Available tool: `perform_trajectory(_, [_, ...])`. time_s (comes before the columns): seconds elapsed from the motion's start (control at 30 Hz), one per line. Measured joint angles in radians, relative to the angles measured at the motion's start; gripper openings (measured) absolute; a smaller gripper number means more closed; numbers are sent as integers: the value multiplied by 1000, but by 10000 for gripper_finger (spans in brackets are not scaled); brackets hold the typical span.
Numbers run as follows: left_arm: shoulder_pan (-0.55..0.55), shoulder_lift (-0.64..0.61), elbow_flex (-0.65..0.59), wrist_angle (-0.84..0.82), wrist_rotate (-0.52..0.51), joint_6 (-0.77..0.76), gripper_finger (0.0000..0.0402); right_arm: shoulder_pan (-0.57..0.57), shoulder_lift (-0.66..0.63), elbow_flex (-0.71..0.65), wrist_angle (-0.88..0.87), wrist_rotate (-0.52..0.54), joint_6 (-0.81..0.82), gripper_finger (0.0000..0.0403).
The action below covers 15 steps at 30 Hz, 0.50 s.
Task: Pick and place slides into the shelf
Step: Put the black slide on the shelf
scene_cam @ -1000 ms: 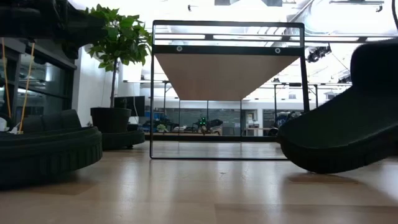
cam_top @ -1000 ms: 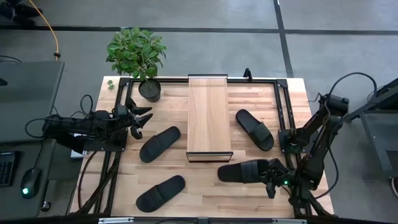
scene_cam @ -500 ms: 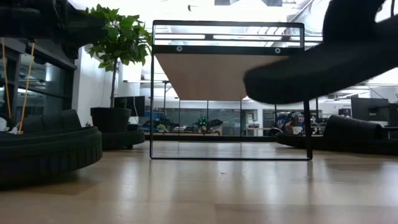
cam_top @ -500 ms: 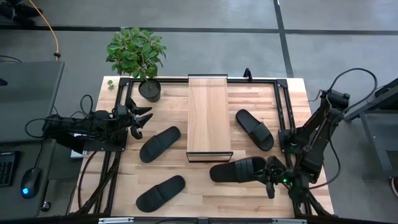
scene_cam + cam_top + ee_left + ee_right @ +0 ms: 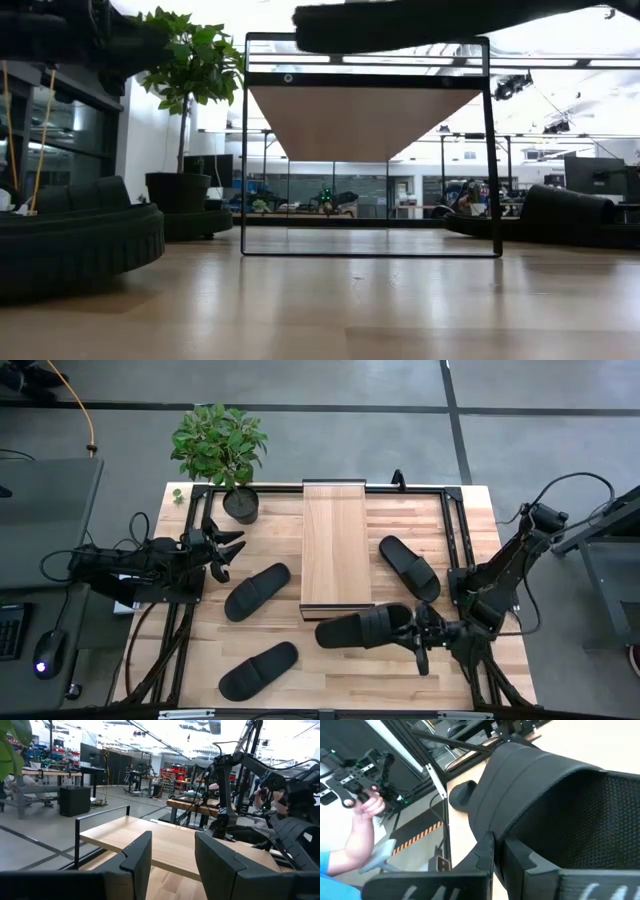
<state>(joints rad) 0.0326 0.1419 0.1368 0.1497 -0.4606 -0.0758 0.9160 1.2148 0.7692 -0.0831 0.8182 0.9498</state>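
The right gripper (image 5: 418,640) has its fingers squeezed shut on the strap of one black slide (image 5: 365,629). It holds that slide up in the air, just past the front end of the shelf (image 5: 336,545), near the front edge of the table (image 5: 400,680). In the low view the slide shows high up, about level with the shelf's top plank.

The grip is only on the strap at one end. The long sole sticks far out toward the middle of the table, so the slide could tip or slip out if the arm moves fast. The toe could also bump the shelf's dark frame if it comes in too low, and that could push the shelf or knock the slide loose.

Three more slides lie on the table. One (image 5: 409,567) is on the right side of the shelf, and two are on the left side, one (image 5: 257,591) beside the shelf and one (image 5: 259,669) near the front edge.

The left gripper (image 5: 222,550) waits by the left edge, near the potted plant (image 5: 222,450). Its fingers are partly open and hold nothing.
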Motion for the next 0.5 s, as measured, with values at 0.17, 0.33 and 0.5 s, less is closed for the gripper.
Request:
perform_trajectory(0.17, [0, 0, 0, -1, -2, 0, 134, -72, 0, 0, 61, -55, -125, 6])
perform_trajectory(0.33, [0, 0, 0, -4, -4, 0, 134, -153, 0, 0, 191, -145, -276, 6])
perform_trajectory(0.5, [0, 0, 0, -4, -4, 0, 134, -224, 0, 0, 260, -208, -394, 6])
